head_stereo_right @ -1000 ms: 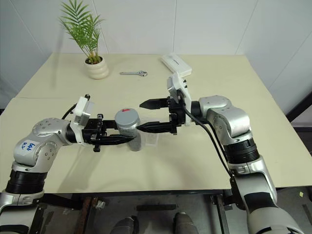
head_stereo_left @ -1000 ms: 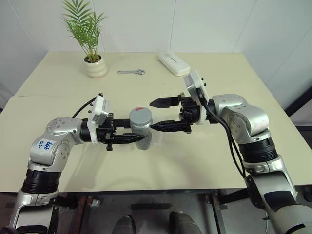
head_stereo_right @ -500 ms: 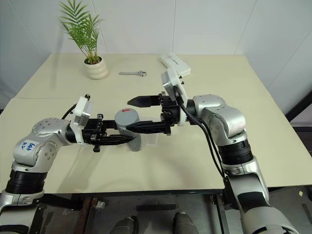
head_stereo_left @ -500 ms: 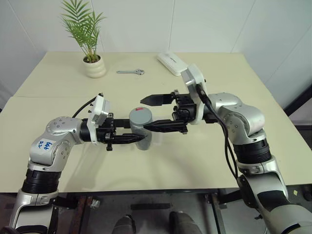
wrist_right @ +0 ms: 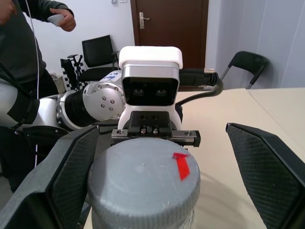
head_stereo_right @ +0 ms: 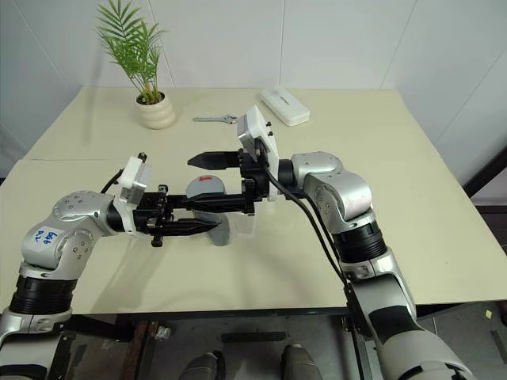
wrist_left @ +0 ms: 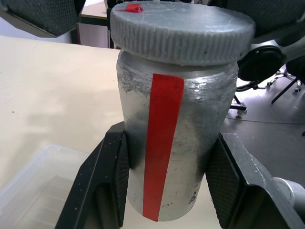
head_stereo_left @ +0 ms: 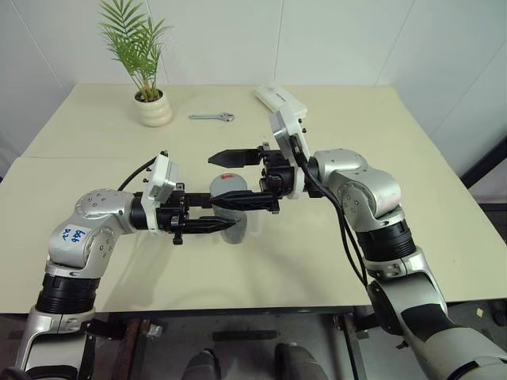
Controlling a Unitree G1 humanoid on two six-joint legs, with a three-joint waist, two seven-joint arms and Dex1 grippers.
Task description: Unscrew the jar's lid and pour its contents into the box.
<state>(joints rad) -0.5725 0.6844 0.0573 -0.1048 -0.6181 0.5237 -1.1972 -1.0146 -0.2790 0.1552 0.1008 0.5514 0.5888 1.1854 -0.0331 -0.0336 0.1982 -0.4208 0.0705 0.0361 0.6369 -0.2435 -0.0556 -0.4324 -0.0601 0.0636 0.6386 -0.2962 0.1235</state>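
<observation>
Left claw pinched the jar upright above the table, steadying it so the lid could turn. Right claw stood spread around the lid, apparently readying a grip. Beside the jar lay the box.

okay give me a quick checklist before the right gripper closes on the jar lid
1. Jar held steady: ok, the left gripper is shut on its body.
2. Lid on the jar: ok.
3. Right gripper open wide enough: ok, a finger stands on each side of the lid.
4. Fingers level with the lid's rim: cannot tell; one looks higher in the head view.
5. Jar upright over the table: ok.
6. Box nearby for pouring: ok, beside the jar.
</observation>
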